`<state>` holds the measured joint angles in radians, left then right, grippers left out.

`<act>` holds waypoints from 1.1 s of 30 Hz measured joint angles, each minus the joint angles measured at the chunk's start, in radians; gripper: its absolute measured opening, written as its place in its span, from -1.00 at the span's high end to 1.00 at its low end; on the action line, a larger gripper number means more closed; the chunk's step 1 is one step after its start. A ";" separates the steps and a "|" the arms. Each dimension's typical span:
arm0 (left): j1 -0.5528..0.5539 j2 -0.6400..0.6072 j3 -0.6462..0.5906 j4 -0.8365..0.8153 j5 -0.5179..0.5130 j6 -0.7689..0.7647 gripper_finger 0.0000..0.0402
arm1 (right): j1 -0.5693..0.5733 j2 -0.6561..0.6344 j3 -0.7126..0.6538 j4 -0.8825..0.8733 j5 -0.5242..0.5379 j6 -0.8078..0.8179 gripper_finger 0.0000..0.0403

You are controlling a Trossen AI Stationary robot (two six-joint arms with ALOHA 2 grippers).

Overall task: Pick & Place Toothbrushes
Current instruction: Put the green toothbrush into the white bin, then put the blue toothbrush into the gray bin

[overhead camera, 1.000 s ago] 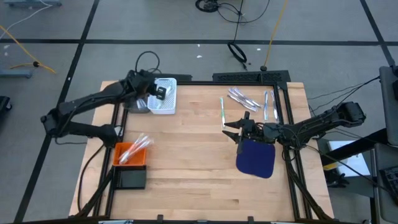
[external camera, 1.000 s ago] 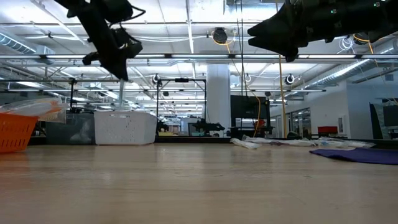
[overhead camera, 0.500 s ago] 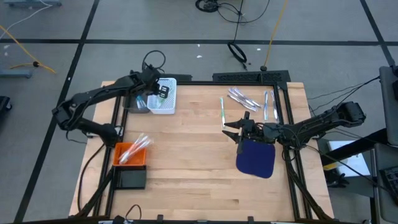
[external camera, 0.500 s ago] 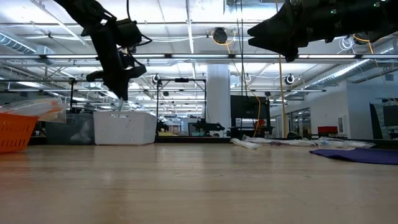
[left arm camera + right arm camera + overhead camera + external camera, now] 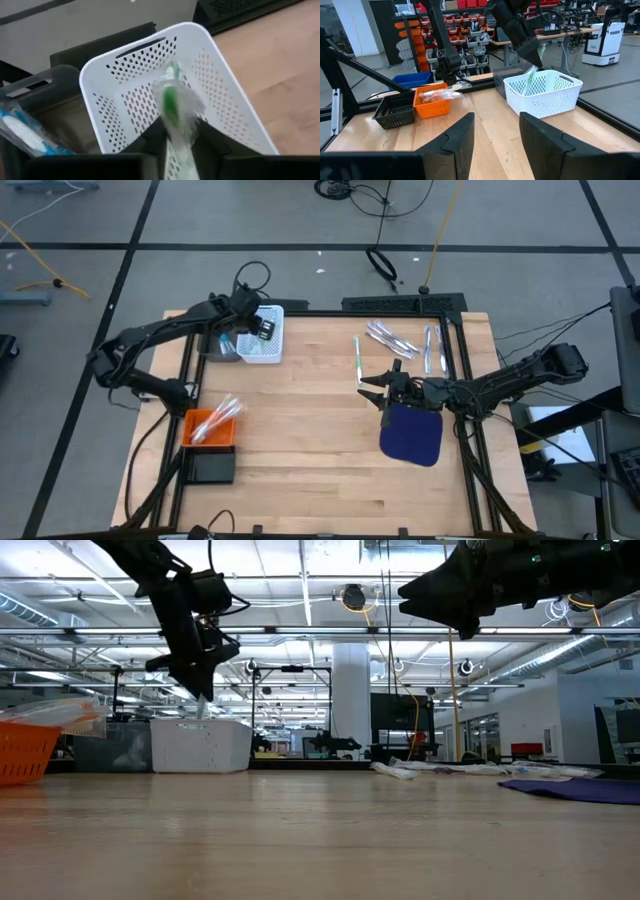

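My left gripper [image 5: 263, 328] hangs over the white perforated basket [image 5: 275, 311] at the table's far left, opening around a green toothbrush [image 5: 172, 99] in a clear wrapper. The toothbrush slants down into the basket [image 5: 546, 95]. Several more toothbrushes [image 5: 388, 337] lie flat on the wood at the far right, one of them green [image 5: 357, 356]. My right gripper [image 5: 368, 387] waits open above the table beside a dark blue cloth [image 5: 412, 432], with nothing between its fingers. My left gripper has the toothbrush's wrapped handle end [image 5: 176, 131] between its two fingers. The fingers slant down from above, and the toothbrush runs on along them. Its green head end [image 5: 529, 80] hangs below the fingers inside the basket. The toothbrush shows blurred in the wrist view.
A grey bin [image 5: 222, 346] holding blue toothbrushes [image 5: 24, 132] stands left of the white basket. An orange basket [image 5: 205, 427] with wrapped toothbrushes and a black tray [image 5: 210, 467] sit at the near left. A black frame [image 5: 400, 304] edges the table.
My left gripper has come down over the white basket and shifted a little toward the table's right, tipping steeper. The green toothbrush went with it, and its lower end now reaches into the basket.
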<state>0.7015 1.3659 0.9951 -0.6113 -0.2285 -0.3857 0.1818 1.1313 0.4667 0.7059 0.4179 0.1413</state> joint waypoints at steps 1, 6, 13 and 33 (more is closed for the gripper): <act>-0.002 0.008 0.000 0.000 0.000 0.003 0.52 | 0.000 0.000 0.000 0.000 0.000 0.000 0.26; -0.003 0.050 0.000 0.008 0.000 0.007 0.19 | 0.000 0.000 0.000 -0.001 0.000 0.000 0.27; -0.002 0.069 -0.001 0.020 -0.011 0.013 -0.12 | 0.000 0.000 0.000 -0.013 0.000 0.000 0.28; -0.283 0.027 -0.001 0.216 0.146 0.048 0.02 | -0.258 0.000 0.000 -0.314 0.086 0.125 0.29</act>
<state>0.4188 1.3926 0.9943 -0.3956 -0.0825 -0.3378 -0.0760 1.1309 0.4671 0.3924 0.5043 0.2665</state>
